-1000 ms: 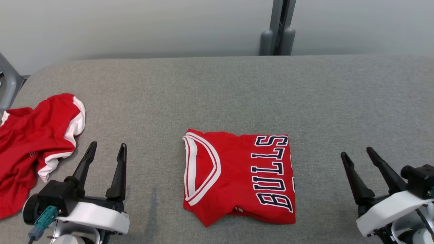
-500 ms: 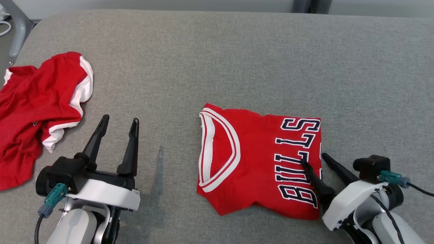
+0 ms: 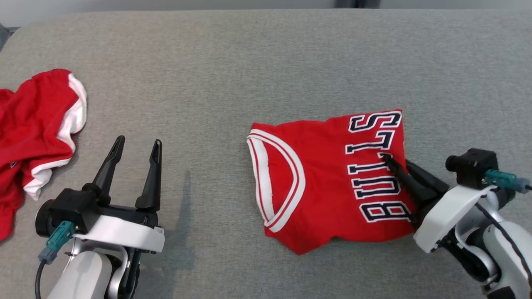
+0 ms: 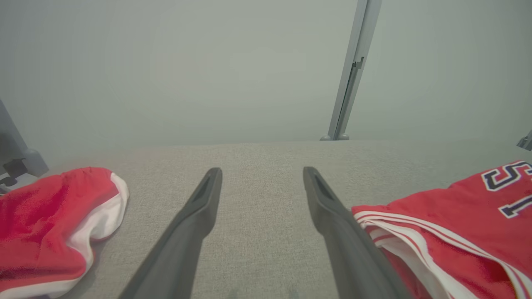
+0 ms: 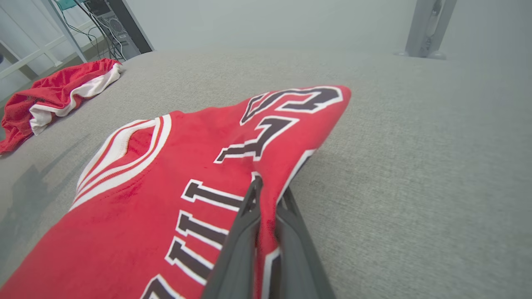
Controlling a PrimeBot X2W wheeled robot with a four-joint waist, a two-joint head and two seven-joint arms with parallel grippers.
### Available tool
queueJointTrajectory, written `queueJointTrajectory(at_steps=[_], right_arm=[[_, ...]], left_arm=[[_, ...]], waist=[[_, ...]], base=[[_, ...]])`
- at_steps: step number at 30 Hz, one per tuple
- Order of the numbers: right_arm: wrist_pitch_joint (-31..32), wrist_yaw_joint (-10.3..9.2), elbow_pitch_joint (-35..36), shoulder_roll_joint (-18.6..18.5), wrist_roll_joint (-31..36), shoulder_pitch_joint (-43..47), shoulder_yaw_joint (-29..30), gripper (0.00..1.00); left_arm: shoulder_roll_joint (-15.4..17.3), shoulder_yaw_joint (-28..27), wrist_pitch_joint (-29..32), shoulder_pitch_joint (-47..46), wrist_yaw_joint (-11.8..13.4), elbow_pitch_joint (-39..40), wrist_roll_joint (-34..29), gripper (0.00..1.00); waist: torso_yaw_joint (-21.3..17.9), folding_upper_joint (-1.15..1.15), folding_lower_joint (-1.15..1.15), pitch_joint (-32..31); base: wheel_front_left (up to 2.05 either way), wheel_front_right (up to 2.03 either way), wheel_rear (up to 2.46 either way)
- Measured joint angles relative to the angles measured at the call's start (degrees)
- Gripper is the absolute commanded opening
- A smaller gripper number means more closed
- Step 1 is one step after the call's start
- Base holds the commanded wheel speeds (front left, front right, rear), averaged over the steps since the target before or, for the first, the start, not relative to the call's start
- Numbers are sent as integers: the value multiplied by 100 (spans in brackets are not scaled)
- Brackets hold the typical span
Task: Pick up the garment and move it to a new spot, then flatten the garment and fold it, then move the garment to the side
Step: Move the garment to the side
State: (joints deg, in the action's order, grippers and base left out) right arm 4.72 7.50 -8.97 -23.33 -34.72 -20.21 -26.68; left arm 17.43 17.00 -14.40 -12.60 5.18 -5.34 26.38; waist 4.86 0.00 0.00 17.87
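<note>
The right gripper (image 3: 395, 162) is now pinched shut on the right-hand edge of the folded Bulls jersey (image 3: 324, 182), one dark finger on top among the letters and the other beneath the fabric. In the right wrist view the jaws (image 5: 270, 191) meet with the cloth between them, and the edge is gathered into a small ridge. A second ago this gripper stood open, well apart from the jersey on its right. Half a second ago it straddled that edge, still open. Since then the edge has been drawn up, and the corner carrying the "S" now looks tugged out of the square the fold had. The head camera has also tipped down, so the jersey's shift in the picture is not all its own. I judge that flattening and folding are done and the last step, carrying the jersey aside, has begun. With only one edge held, the fold may fall open. The jersey lies right of centre on the grey fabric table (image 3: 249, 62). The left gripper (image 3: 138, 142) remains wide open and empty over bare table. Beyond it lies a crumpled red garment (image 3: 37, 124) with white trim. I can make out no container: both garments lie straight on the table.
</note>
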Motion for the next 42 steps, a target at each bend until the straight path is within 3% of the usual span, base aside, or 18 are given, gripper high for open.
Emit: queueJointTrajectory(at_steps=[9, 13, 17, 22, 28, 36, 42], right_arm=[[757, 0, 1512, -1072, 865, -116, 446, 0], [1100, 1, 1920, -1300, 898, -58, 633, 0], [1163, 0, 1833, -1363, 655, -80, 631, 0], [855, 1, 1059, -1523, 339, -494, 364, 0], [286, 1, -36, -1705, 389, -1294, -1, 0], [-854, 1, -2227, -1689, 844, -2546, 196, 0], [-1444, 1, -3435, -1567, 1122, -3133, 445, 2]], left_arm=[[148, -18, -3, 35, 0, 120, -68, 100], [233, -15, 80, 36, 12, 220, -92, 100], [307, 24, 186, 27, 27, 336, -127, 100], [427, 63, 366, -86, 29, 527, -183, 100], [583, 98, 581, -263, 15, 738, -278, 100], [719, 196, 800, -647, -66, 1055, -369, 100], [767, 222, 838, -876, -110, 1146, -423, 100]], waist=[[-795, 0, 0, -51], [-1240, 0, 0, -59], [-1680, 0, 0, -42], [-2144, 0, 0, 80], [-2327, 0, 0, 438], [-2291, 0, 0, 1119], [-2076, 0, 0, 1544]], base=[[0, 0, 0], [0, 0, 0], [0, 0, 0], [0, 0, 0], [0, 0, 0], [0, 0, 0], [0, 0, 0]])
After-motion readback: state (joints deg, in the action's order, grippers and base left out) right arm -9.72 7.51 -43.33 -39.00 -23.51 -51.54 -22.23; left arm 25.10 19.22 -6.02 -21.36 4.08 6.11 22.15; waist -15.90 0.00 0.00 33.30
